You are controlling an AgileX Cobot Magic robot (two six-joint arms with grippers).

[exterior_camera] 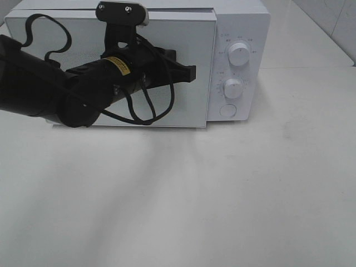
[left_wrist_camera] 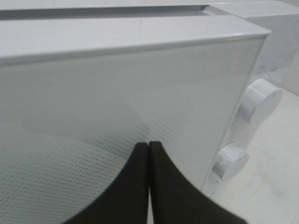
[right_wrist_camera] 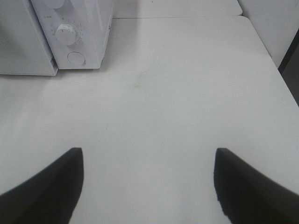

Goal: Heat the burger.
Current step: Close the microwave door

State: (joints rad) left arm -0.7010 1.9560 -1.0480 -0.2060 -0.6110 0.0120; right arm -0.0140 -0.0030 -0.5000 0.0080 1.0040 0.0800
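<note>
The burger is out of view in every frame. A white microwave (exterior_camera: 242,25) stands at the back of the table, its door (exterior_camera: 186,39) swung almost flat against the body. In the left wrist view a narrow gap shows between the door (left_wrist_camera: 117,88) and the body along the top. My left gripper (exterior_camera: 192,72) is shut, with its tips right at the door's glass (left_wrist_camera: 148,145) near the latch side. My right gripper (right_wrist_camera: 148,154) hangs open over bare table with nothing between its fingers; the exterior high view does not show it.
Two round knobs (exterior_camera: 239,54) (exterior_camera: 233,88) and a round button (exterior_camera: 228,110) sit on the microwave's control panel. The right wrist view shows the lower knob (right_wrist_camera: 67,33) and button (right_wrist_camera: 74,58). The white table (exterior_camera: 222,194) ends in an edge (right_wrist_camera: 280,70).
</note>
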